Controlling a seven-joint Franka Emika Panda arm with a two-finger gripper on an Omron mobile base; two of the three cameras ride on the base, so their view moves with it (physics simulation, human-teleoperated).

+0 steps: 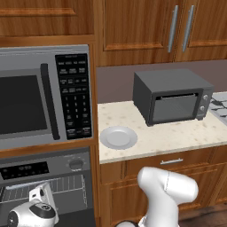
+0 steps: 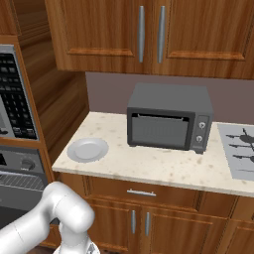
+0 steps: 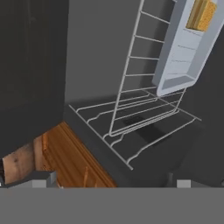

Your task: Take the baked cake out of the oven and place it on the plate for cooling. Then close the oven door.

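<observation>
The gripper (image 3: 112, 183) faces into the open oven (image 3: 87, 65), and since just the two light grey fingertips (image 3: 40, 180) show, set far apart at the bottom of the hand view, it looks spread, with nothing between them. In the left base view the hand (image 1: 33, 210) sits low at the oven's front, before the wire rack (image 1: 48, 184).

Inside the oven, a pale tray (image 3: 186, 48) rests on a rack (image 3: 131, 100), and the cake (image 3: 202, 15) lies on the tray near its far end, at the top right corner of the hand view. The rack's wire side support shows beside it. Wooden cabinet front (image 3: 65, 162) shows beside the oven's edge.

The oven's panel with knob (image 1: 76, 165) and display (image 1: 24, 170) sits under the microwave (image 1: 44, 97). The plate (image 1: 119, 137) lies bare at the counter's (image 1: 177, 135) left end near the front edge. The toaster oven (image 1: 173, 95) stands toward the counter's back, well apart from the plate. A cooktop (image 2: 240, 149) occupies the right end.
</observation>
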